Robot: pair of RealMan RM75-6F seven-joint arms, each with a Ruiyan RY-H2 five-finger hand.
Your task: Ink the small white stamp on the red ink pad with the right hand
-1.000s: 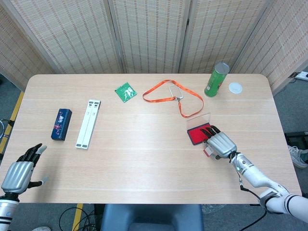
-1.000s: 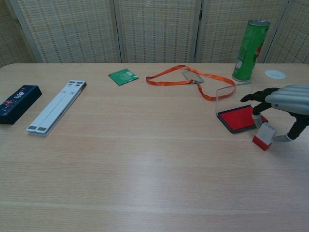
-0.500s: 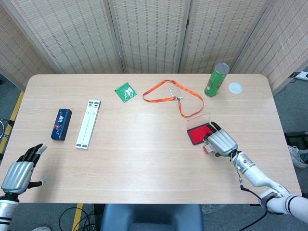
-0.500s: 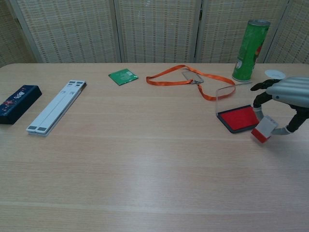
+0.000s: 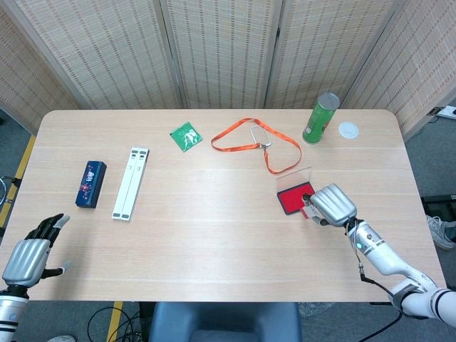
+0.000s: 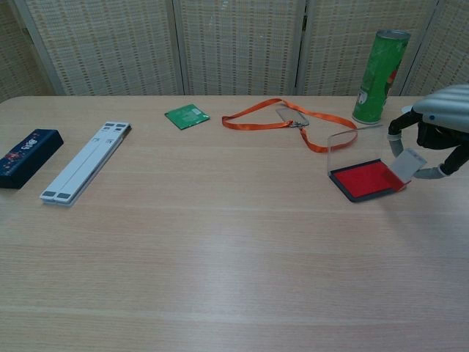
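Observation:
The red ink pad (image 6: 361, 180) lies at the right of the table with its clear lid (image 6: 343, 151) standing up behind it; the head view shows the pad (image 5: 291, 200) partly under my hand. My right hand (image 6: 442, 121) pinches the small white stamp (image 6: 406, 166), which is tilted, red end down, at the pad's right edge. Whether the stamp touches the pad I cannot tell. In the head view the right hand (image 5: 332, 205) covers most of the stamp. Over the table's near left corner, my left hand (image 5: 28, 257) hangs with its fingers apart, holding nothing.
A green can (image 6: 379, 75) and a white disc (image 6: 418, 112) stand behind the pad. An orange lanyard (image 5: 246, 139) and a green packet (image 5: 187, 136) lie at the back middle. A white bar (image 5: 130, 182) and a dark blue box (image 5: 90, 184) lie at the left.
My right hand has lifted the stamp off the table beside the pad and carried it up and back to the pad's right edge. The left hand has not moved.

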